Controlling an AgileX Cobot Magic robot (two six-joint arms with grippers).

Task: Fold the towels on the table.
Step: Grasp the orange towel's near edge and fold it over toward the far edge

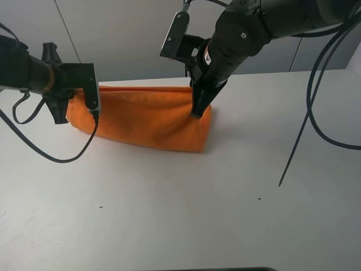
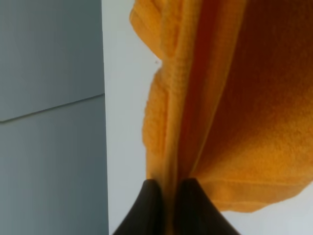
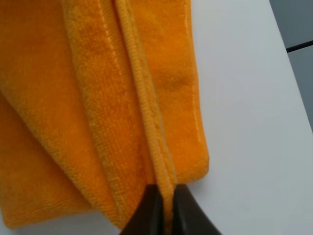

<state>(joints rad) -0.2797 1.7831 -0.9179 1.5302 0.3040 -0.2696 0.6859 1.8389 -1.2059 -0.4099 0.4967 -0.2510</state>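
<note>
The bright orange towel hangs between my two grippers near the far edge of the white table. My left gripper is at the towel's left end; in the left wrist view it is shut on the towel's layered edge. My right gripper points down onto the towel's right end; in the right wrist view it is shut on the stitched hem. The held ends are raised well off the table. The white label is not in view.
Black cables hang from the right arm over the table's right part. A cable loop sags from the left arm near the towel's left end. Grey wall panels stand just behind the table's far edge.
</note>
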